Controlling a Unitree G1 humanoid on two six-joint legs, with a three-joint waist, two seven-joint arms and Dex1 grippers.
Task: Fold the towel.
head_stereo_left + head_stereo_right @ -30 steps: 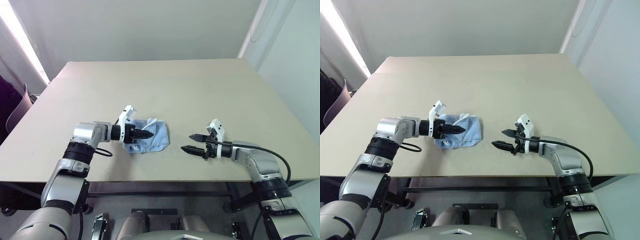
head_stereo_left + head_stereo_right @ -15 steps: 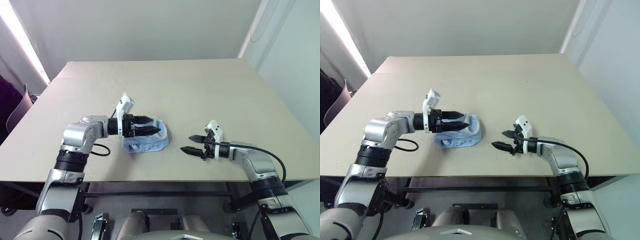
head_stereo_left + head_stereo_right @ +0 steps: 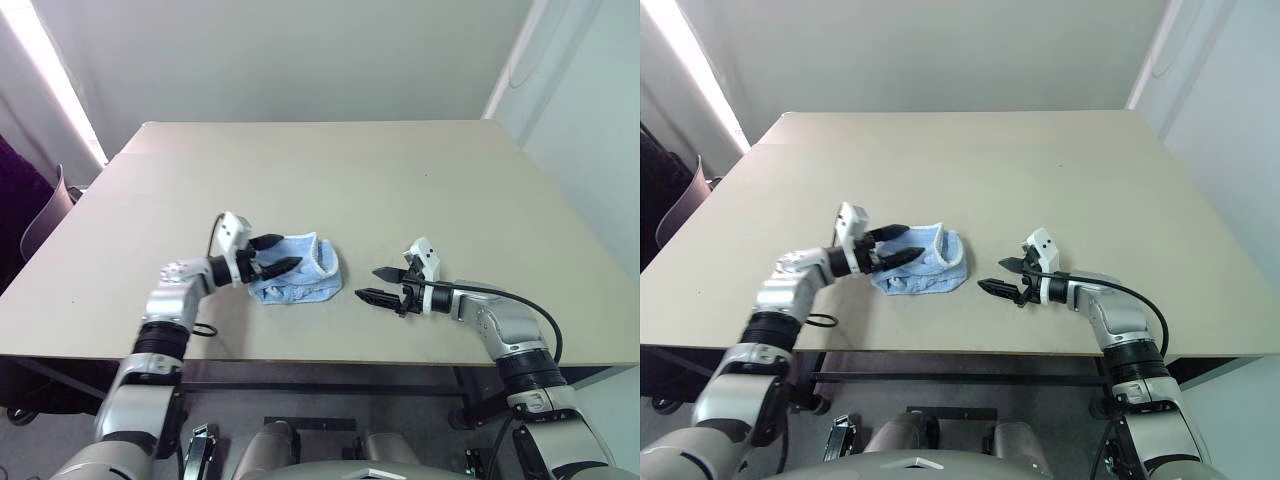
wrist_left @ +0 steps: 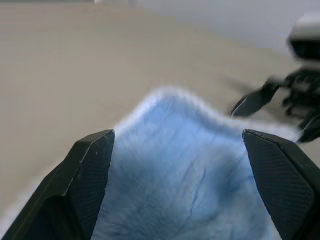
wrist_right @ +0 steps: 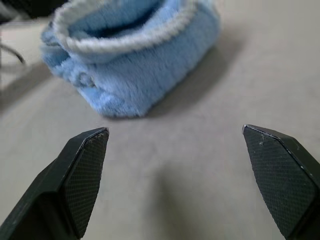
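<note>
Towel bunched on counter — left tool released over it, right tool released nearby. Right wrist view adds the white-edged fold.

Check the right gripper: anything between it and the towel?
Nothing visible. Only bare table lies between the open right gripper and the towel. The left gripper, jaws open, is at the towel's far side.
</note>
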